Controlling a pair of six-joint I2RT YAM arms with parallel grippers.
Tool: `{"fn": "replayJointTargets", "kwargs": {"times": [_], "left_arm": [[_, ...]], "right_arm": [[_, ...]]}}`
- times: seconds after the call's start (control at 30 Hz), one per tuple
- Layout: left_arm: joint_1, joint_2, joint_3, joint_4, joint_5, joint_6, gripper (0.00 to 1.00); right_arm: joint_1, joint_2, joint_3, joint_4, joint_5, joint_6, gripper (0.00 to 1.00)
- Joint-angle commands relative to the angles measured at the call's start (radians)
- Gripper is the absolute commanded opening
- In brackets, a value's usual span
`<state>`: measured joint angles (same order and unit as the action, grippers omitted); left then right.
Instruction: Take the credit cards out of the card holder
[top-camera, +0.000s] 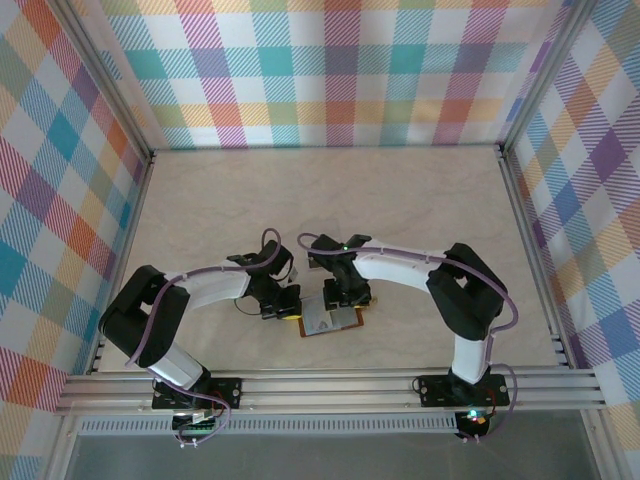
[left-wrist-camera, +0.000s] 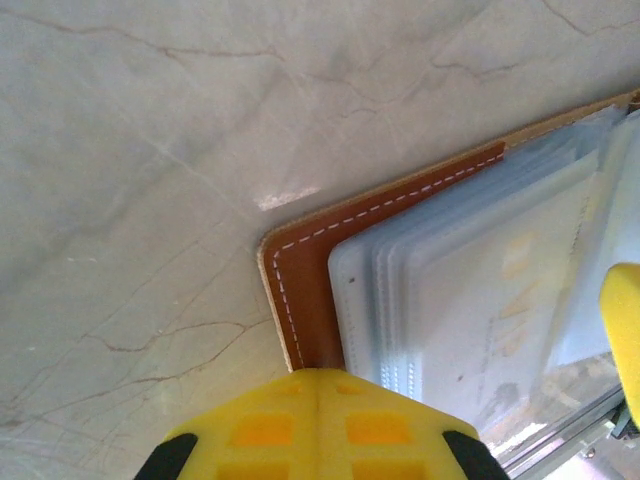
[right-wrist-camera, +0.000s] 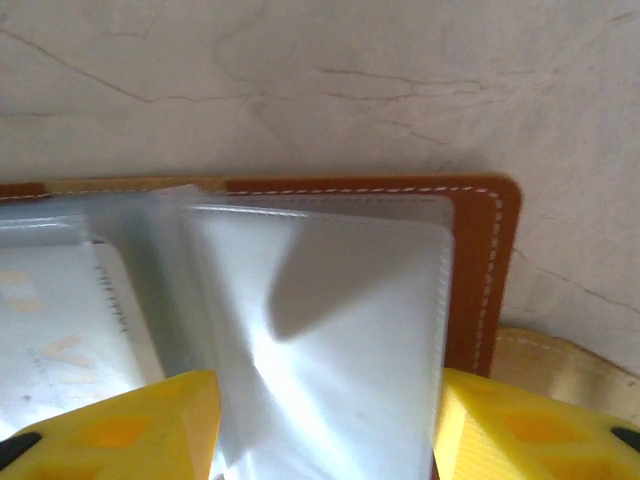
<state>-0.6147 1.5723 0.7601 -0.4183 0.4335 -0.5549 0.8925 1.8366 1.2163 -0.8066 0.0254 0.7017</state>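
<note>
Card holder (top-camera: 333, 320) lies open, lower centre of top view. Left gripper (left-wrist-camera: 318, 412) closed, seems to pin brown corner at bottom of frame. Right gripper (right-wrist-camera: 325, 425) has jaws apart, straddling clear sleeve (right-wrist-camera: 330, 300). Risk: pinches sleeve instead of credit card (right-wrist-camera: 60, 340), so holder lifts or slides.

The left arm (top-camera: 190, 300) and right arm (top-camera: 420, 268) bent inward, wrists nearly meeting. The left gripper (left-wrist-camera: 318, 415) had its fingers pressed together; the right gripper (right-wrist-camera: 325, 420) held its fingers apart.
</note>
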Motion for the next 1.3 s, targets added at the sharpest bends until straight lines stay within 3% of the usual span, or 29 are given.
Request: {"fn": "replayJointTargets", "kwargs": {"times": [0.0,0.17,0.53,0.73,0.83,1.07,1.27], "left_arm": [[-0.010,0.028,0.025,-0.099,-0.063,0.027,0.00],[-0.009,-0.009,0.070,-0.162,-0.079,0.037,0.00],[-0.041,-0.081,0.147,-0.228,-0.075,0.006,0.00],[-0.065,-0.015,0.161,-0.211,-0.080,0.004,0.00],[-0.065,0.007,0.152,-0.215,-0.110,0.015,0.00],[-0.064,0.032,0.095,-0.173,-0.098,0.007,0.00],[-0.065,0.023,0.057,-0.159,-0.101,0.007,0.00]], "right_arm": [[-0.028,-0.056,-0.059,0.059,-0.090,-0.012,0.55],[-0.058,-0.079,-0.123,0.083,-0.091,-0.016,0.54],[-0.064,-0.127,-0.231,0.228,-0.254,0.018,0.39],[-0.066,-0.178,-0.199,0.121,-0.140,0.000,0.40],[-0.065,-0.204,-0.175,0.103,-0.141,-0.004,0.41],[-0.065,-0.212,-0.195,0.313,-0.376,0.046,0.39],[-0.065,-0.122,-0.176,0.436,-0.485,0.065,0.33]]}}
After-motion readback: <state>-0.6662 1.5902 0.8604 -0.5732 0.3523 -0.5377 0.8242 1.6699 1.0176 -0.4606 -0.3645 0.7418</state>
